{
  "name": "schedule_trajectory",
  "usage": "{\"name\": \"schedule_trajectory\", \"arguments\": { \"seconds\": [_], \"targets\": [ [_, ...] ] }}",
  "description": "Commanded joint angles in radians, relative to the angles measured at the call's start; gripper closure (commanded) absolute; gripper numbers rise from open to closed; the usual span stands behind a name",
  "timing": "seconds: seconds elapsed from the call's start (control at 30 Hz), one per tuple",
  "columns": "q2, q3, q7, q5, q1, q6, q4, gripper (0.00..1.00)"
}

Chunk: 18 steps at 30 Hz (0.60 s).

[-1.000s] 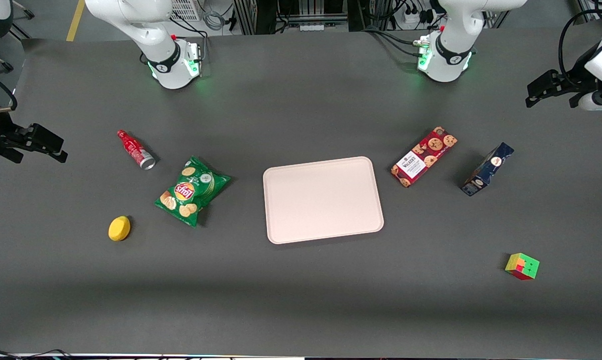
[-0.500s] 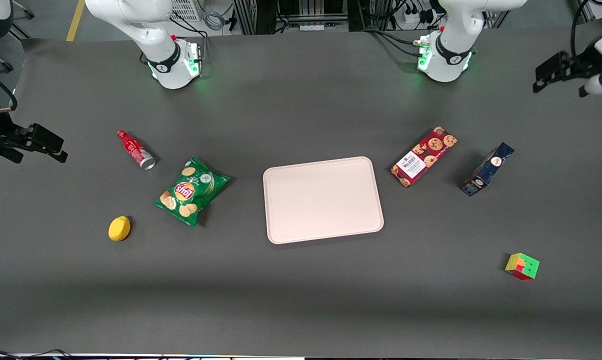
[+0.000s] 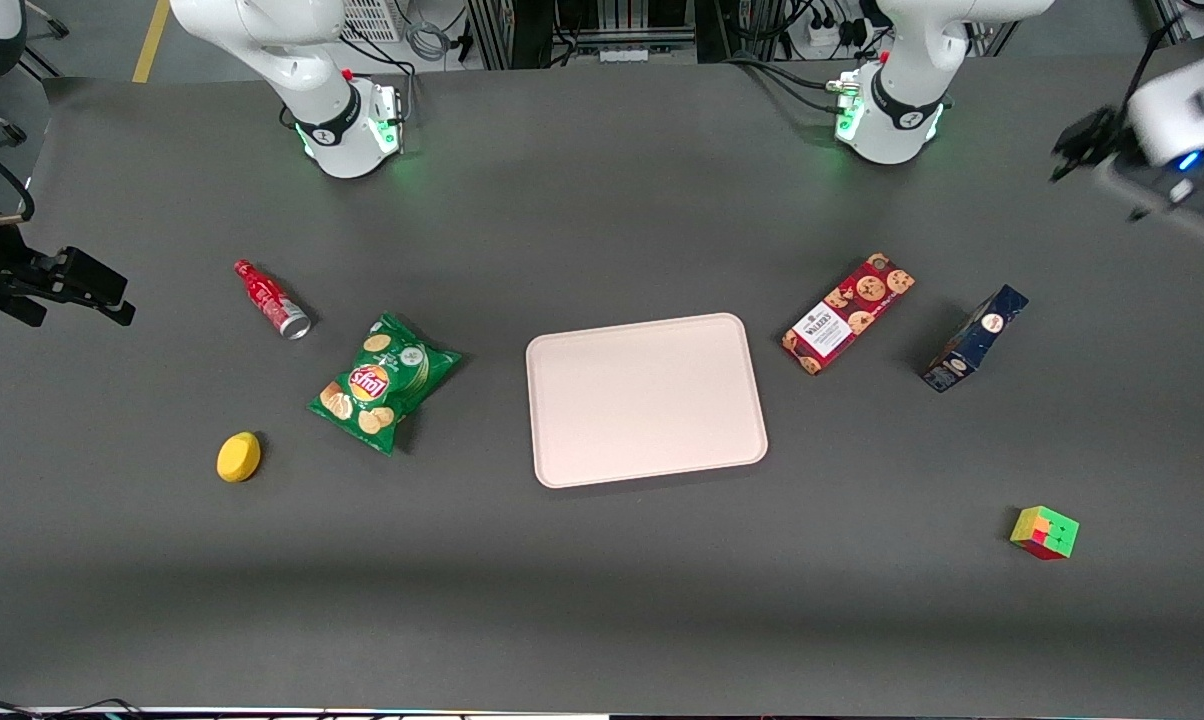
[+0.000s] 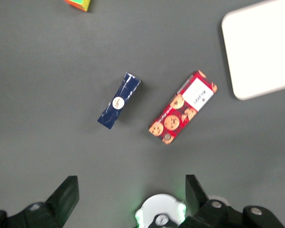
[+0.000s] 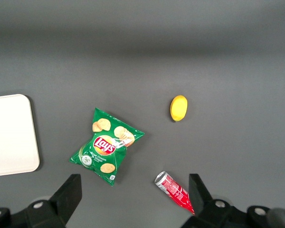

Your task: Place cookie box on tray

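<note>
From the front I see the navy cookie box (image 3: 974, 338) on the desk (image 3: 602, 600) beside the red box (image 3: 848, 312), apart from the tray (image 3: 645, 400). My wrist camera shows the hand (image 4: 130, 199) spread open above the desk, near the cookie box with its round logo.

I work over a wide table (image 3: 602, 200) covered in a matte dark grey sheet, plain and unmarked. Light falls evenly from above; a softer, darker band of shade (image 3: 602, 590) crosses the part nearest the front camera. Farther from that camera than the table edge lies a grey floor (image 3: 92, 40) with a yellow line (image 3: 150, 40) painted on it. There, black equipment racks (image 3: 582, 25) stand among loose cables (image 3: 427, 40) and a white power strip (image 3: 822, 35).
</note>
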Motion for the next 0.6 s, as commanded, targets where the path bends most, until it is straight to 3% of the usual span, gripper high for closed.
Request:
{"name": "schedule_trajectory", "arguments": {
  "seconds": [0.0,0.57],
  "targets": [
    [0.028,-0.002,0.049,0.008,0.008,0.19,-0.166,0.0],
    [0.259,0.024,0.109,0.008,0.034,0.489,-0.22,0.0]
  ]
}}
